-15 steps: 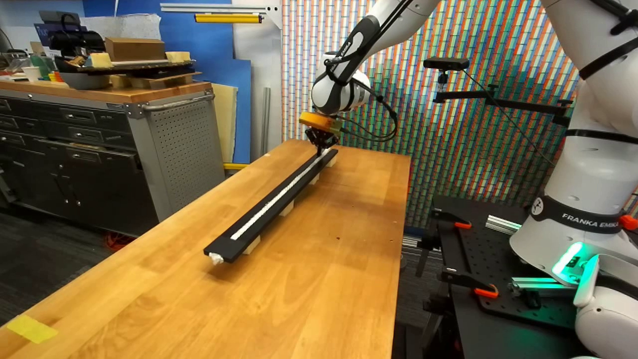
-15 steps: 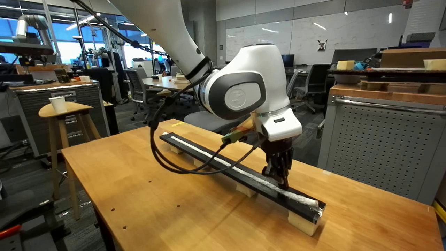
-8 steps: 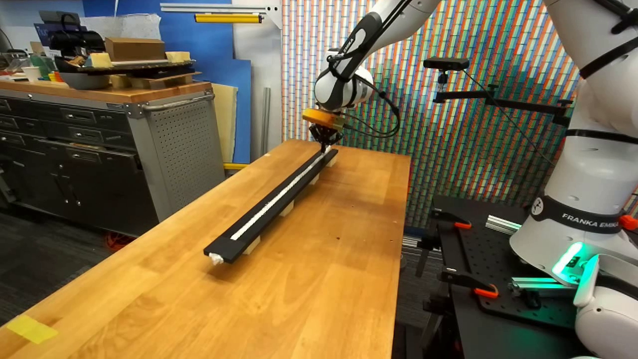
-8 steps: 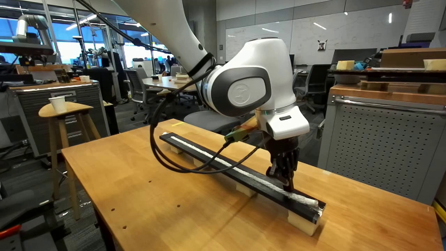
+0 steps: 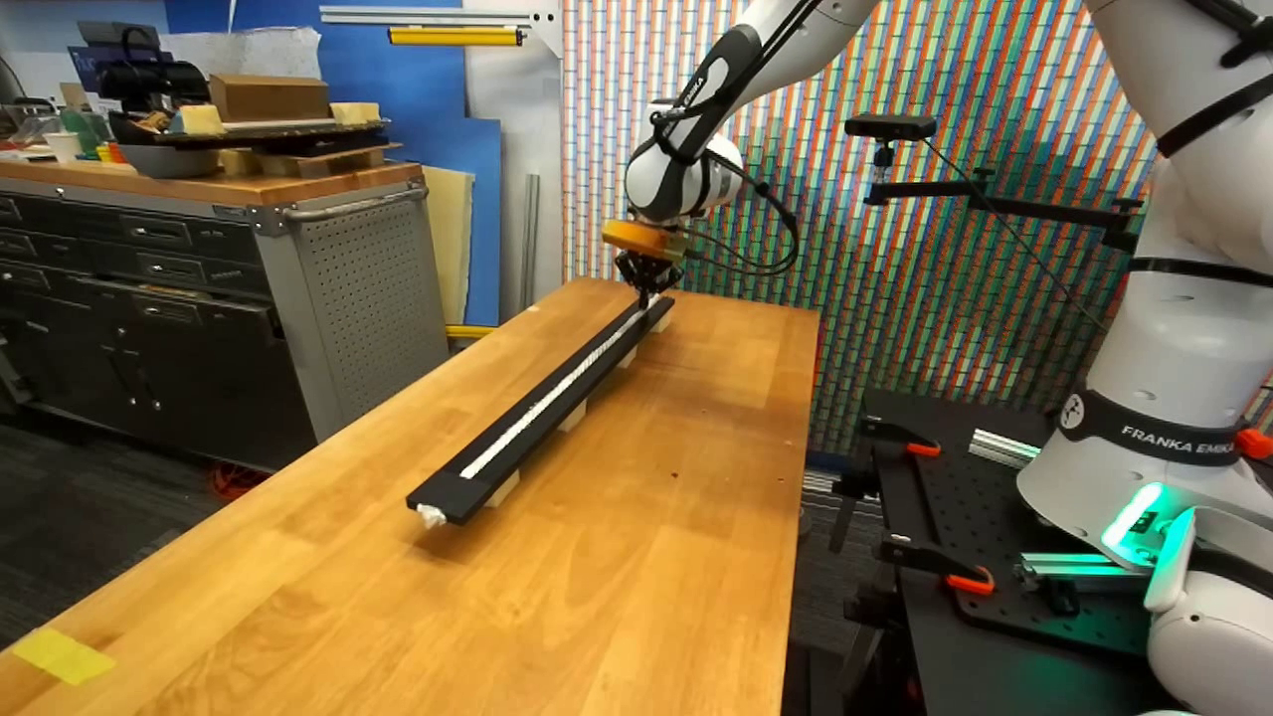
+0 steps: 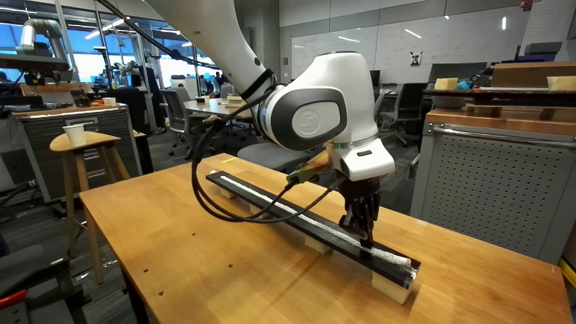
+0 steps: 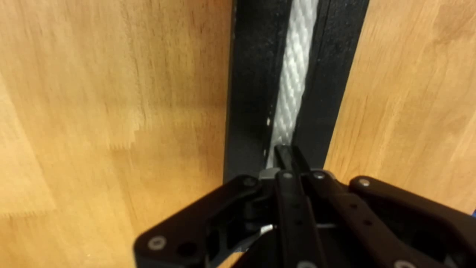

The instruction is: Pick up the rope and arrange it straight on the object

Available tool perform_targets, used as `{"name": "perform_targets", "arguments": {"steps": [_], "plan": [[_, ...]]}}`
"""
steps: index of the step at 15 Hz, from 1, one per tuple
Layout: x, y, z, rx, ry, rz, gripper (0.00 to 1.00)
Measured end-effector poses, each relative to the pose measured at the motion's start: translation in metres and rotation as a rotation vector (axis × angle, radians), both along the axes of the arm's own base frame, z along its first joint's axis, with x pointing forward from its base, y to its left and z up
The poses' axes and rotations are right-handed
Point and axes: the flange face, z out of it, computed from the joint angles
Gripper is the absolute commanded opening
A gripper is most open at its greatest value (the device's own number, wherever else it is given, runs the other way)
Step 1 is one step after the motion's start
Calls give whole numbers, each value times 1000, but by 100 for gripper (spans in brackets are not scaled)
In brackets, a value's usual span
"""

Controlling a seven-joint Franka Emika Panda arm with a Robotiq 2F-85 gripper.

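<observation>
My gripper [image 6: 367, 242] has nudged slightly left in an exterior view, fingers [image 7: 283, 158] pressed together. They block the rope [image 7: 292, 82] lower down; upper centre in the wrist view, it's lying along the black bar [image 7: 253, 93].

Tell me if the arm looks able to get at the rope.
Probably yes: the gripper is down at the rope on the black bar, with nothing seen in between. Its jaws are shut, so grasping likely needs opening first.

The rope [image 7: 292, 82] lies lengthwise on the bar [image 7: 250, 100] — the bar on blocks [image 6: 390, 289], blocks on the table [image 6: 211, 256].
</observation>
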Motion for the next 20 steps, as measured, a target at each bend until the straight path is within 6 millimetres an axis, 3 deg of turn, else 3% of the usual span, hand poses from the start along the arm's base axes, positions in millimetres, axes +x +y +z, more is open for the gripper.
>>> {"name": "perform_targets", "arguments": {"steps": [5,13,20], "plan": [[-2,-3,-2,-2,4,-7,0],[-15,-38,8,-37,-12,-70,0],[-4,-43,23,-71,-72,-65,0]]}}
